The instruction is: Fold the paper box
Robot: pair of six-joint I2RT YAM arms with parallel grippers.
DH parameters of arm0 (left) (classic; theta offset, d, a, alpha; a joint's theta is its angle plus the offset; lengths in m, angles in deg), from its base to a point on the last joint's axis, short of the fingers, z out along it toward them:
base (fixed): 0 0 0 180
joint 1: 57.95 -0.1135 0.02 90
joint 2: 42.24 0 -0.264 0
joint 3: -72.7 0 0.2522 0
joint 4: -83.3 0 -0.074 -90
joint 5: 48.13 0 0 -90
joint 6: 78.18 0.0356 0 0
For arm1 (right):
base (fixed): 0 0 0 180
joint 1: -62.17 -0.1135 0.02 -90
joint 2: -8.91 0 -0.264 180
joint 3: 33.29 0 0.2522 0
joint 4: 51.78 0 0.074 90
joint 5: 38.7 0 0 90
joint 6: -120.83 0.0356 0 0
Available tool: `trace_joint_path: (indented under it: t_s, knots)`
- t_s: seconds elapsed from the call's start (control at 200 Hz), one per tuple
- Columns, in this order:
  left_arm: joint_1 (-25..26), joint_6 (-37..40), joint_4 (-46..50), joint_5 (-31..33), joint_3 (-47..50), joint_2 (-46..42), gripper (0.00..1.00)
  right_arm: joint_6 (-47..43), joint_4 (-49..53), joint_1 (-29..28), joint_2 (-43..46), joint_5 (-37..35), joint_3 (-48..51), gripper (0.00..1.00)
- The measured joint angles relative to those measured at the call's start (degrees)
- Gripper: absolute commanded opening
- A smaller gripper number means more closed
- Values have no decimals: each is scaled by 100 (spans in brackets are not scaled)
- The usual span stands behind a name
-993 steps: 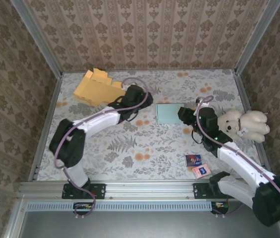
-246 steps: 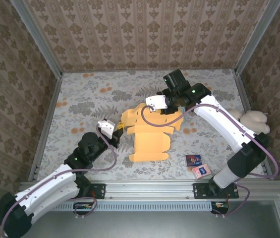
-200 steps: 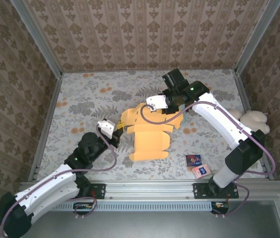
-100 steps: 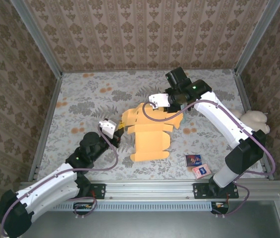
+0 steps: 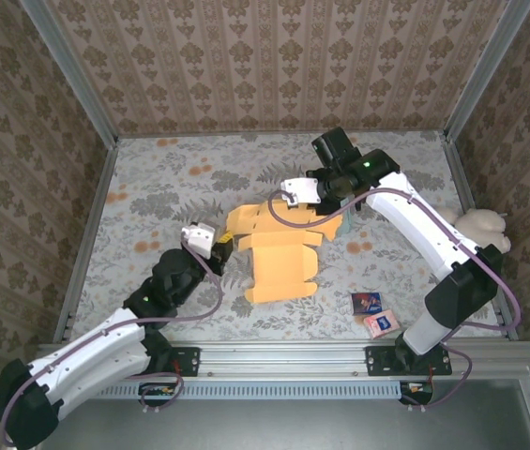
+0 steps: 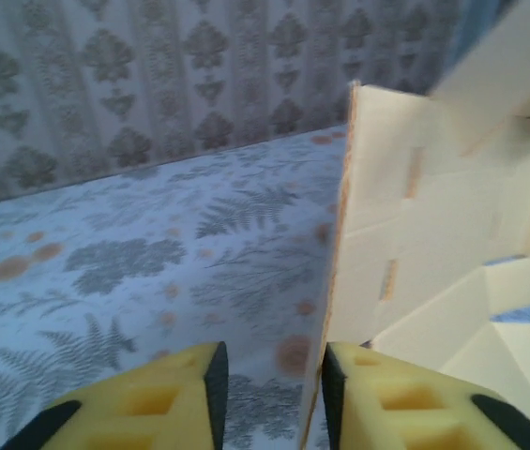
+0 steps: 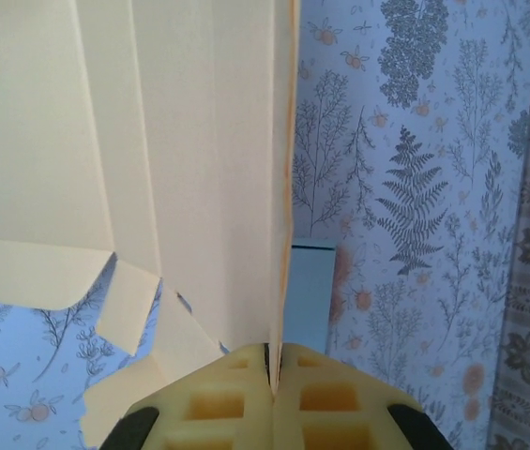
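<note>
A half-folded orange paper box (image 5: 280, 251) sits in the middle of a flower-patterned bench (image 5: 171, 183).

The box's near panel lies flat on the bench and its far part is raised. The right gripper (image 5: 325, 203) is clamped on that raised far edge. From its wrist camera (image 7: 272, 361), the two yellow pads press together on a thin card edge. The left gripper (image 5: 226, 247) sits at the box's left side with its pads parted (image 6: 269, 394). An upright card edge stands between them, close to one pad, and I cannot tell whether it touches. A pale blue sheet (image 7: 309, 289) lies on the bench under the box's far right corner. A cream stuffed toy (image 5: 478, 225) rests by the bench's right edge. Two small packets (image 5: 373, 312) lie near the front right, apart from the box.
</note>
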State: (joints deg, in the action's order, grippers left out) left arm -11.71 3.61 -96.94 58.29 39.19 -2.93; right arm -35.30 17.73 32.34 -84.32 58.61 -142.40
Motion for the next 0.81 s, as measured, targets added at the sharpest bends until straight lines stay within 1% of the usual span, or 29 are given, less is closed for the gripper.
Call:
trace_joint_path:
  t_s: [0.06,0.09,0.185,0.315,0.43,0.6,0.67,0.805]
  knots:
    - [0,-385,337,426,-68,-186,44,184,9,-101,-153,-57,-164,0]
    - [-4,-610,544,616,-101,-323,47,273,4,-164,-247,-85,-243,0]
    - [-4,-1307,1056,960,-133,-828,48,546,20,-391,-625,-199,-511,0]
    - [-4,-2124,1532,973,-131,-1458,47,940,72,-671,-1300,-365,-925,0]
    - [-4,-2682,1672,811,-129,-1729,45,1239,111,-822,-1853,-450,-1266,0]
    - [-4,-3150,1711,402,-129,-1517,44,1484,92,-868,-2310,-599,-1366,0]
    - [-4,-3305,1606,293,-122,-1248,44,1541,37,-863,-2404,-645,-1366,0]
    - [-17,-3585,1250,212,-116,-450,44,1582,-140,-841,-2441,-597,-1340,0]
